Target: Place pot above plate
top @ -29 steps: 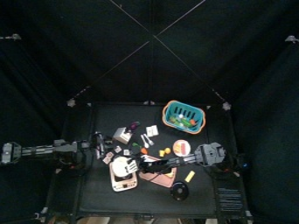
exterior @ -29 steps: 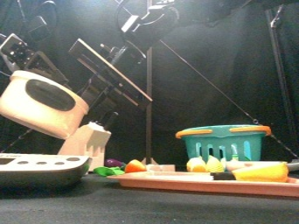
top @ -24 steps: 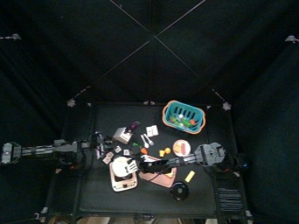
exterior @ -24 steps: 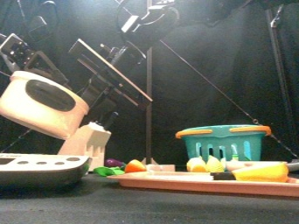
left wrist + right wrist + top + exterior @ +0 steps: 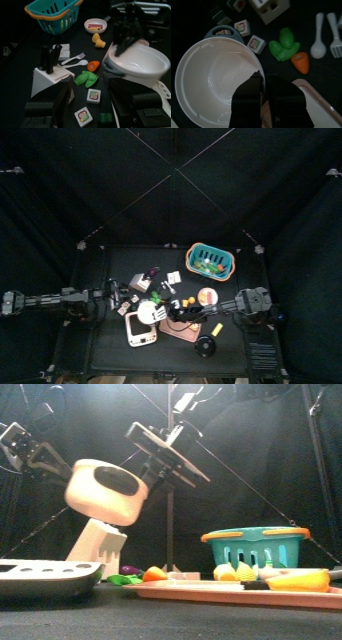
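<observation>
- My right gripper (image 5: 263, 80) is pinched shut on the rim of the small whitish, rounded toy pot (image 5: 214, 87), one jaw inside the bowl and one outside. A rim grip is one hold a wide bowl offers narrow jaws.
- The pot hangs from my jaws clear of the table, tilted with its mouth turned sideways in the front view. I judge it must be levelled before it is set down.
- The flat pink square plate (image 5: 227, 594) lies below and to one side of my gripper. The pot is not yet over it.
- Yellow toy food (image 5: 301, 580) sits on the plate's far end, and a white-bladed toy knife lies on the near end.
- A white slab with a dark screen (image 5: 47, 574) lies partly under the pot, close beside the plate's edge. Lowering here would land on it.
- An orange toy carrot (image 5: 301, 61) and green toy leaves (image 5: 283, 47) lie just beyond the rim I hold.
- The teal oval plastic basket (image 5: 210, 258) stands well beyond my gripper, off the route.
- My left gripper (image 5: 93, 95) waits with jaws apart, near the pot, beside a white knife block (image 5: 50, 72).
</observation>
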